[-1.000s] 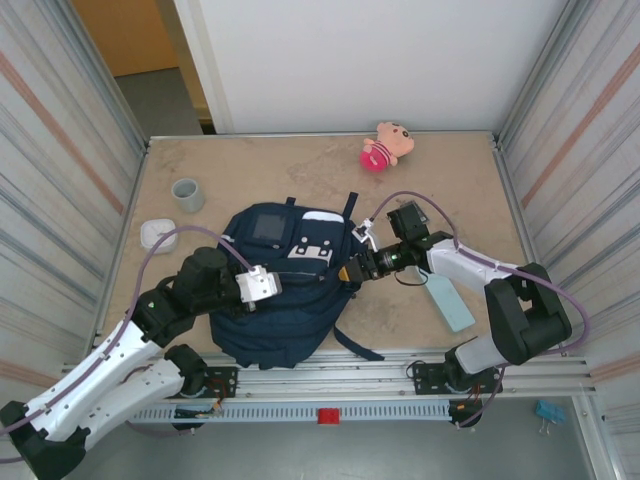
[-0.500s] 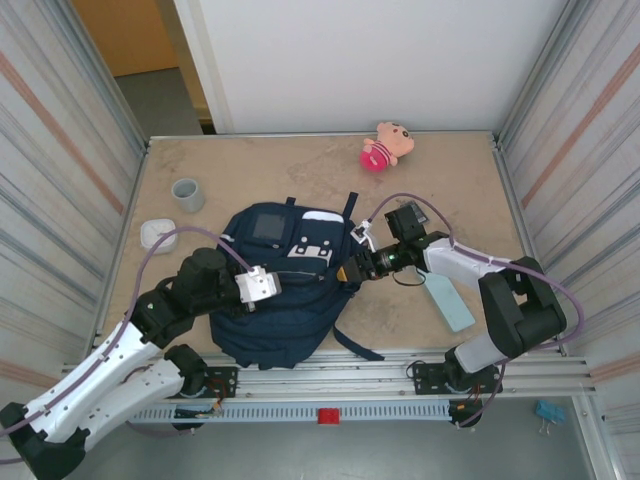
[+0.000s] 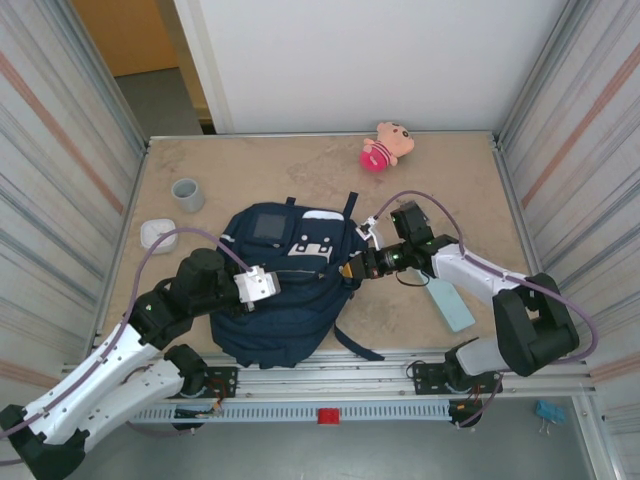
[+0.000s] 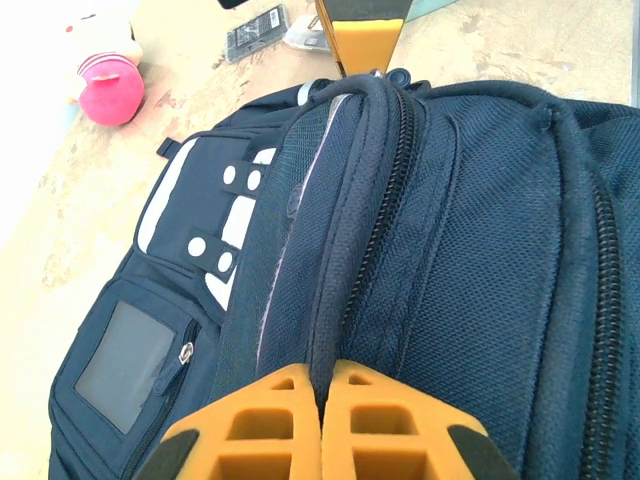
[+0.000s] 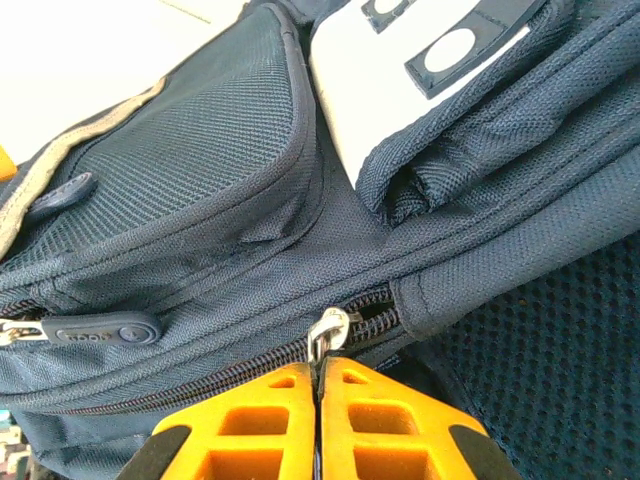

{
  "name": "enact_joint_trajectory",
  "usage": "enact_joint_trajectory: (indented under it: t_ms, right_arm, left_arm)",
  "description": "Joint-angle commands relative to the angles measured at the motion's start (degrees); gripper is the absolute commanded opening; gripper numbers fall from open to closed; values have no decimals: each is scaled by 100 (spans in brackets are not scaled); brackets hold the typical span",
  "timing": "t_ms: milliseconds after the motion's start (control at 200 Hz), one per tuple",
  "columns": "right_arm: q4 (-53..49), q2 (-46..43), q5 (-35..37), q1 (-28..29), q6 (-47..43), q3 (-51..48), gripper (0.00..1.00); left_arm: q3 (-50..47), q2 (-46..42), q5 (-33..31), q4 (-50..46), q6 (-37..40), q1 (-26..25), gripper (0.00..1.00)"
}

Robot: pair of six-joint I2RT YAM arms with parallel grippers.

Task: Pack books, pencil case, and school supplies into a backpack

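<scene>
**Desk contents, one moment**

1. Backpack: navy fabric with white trim. It lies flat on the desk near the front edge, between the two arms. The white patch and small window pocket face up.
2. Left gripper: at the backpack's left side. Its orange fingers are pressed together on a raised ridge of the fabric that runs alongside a zipper line.
3. Right gripper: at the backpack's right side, level with the white patch. Its fingers are closed, pinching the metal zipper pull of the main zipper.
4. Pencil case: pale teal, flat on the bare desk to the right of the backpack and apart from it. Its far end is under the right forearm.
5. Gadget: small, dark and rectangular. It lies on the desk beyond the backpack's edge, close to the right gripper.
6. Silvery-clear piece: slim, lying just beside the gadget.
7. Plush toy: pink and tan, at the far edge of the desk, well apart from the backpack.
8. Grey cup: upright at the far left.
9. White rounded box: near the left wall, just in front of the cup.
</scene>
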Motion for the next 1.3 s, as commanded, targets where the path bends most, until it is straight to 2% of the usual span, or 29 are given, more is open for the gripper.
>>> enact_joint_trajectory:
  t_ms: [0, 195, 346, 686, 837, 977, 1168, 1293]
  right_arm:
    - [103, -184, -34, 41, 130, -58, 4]
    - [5, -350, 415, 239, 178, -75, 2]
    - [0, -298, 479, 289, 175, -123, 17]
    - [52, 79, 404, 283, 92, -130, 33]
    - [-144, 20, 606, 256, 2, -108, 13]
    - [-434, -147, 892, 61, -57, -37, 3]
    - [-777, -253, 1018, -184, -187, 144, 0]
    - [-1029, -218, 586, -215, -308, 336, 0]
  left_arm:
    - [74, -93, -53, 622, 2, 58, 0]
    - [83, -103, -182, 614, 10, 58, 0]
    - [70, -91, -67, 657, 4, 58, 0]
    - [60, -164, -57, 683, 10, 59, 0]
    - [57, -180, -173, 620, 30, 58, 0]
    - [92, -138, -307, 472, 81, 58, 0]
    - [106, -112, -447, 368, 128, 59, 0]
    - [109, -71, -472, 325, 149, 58, 0]
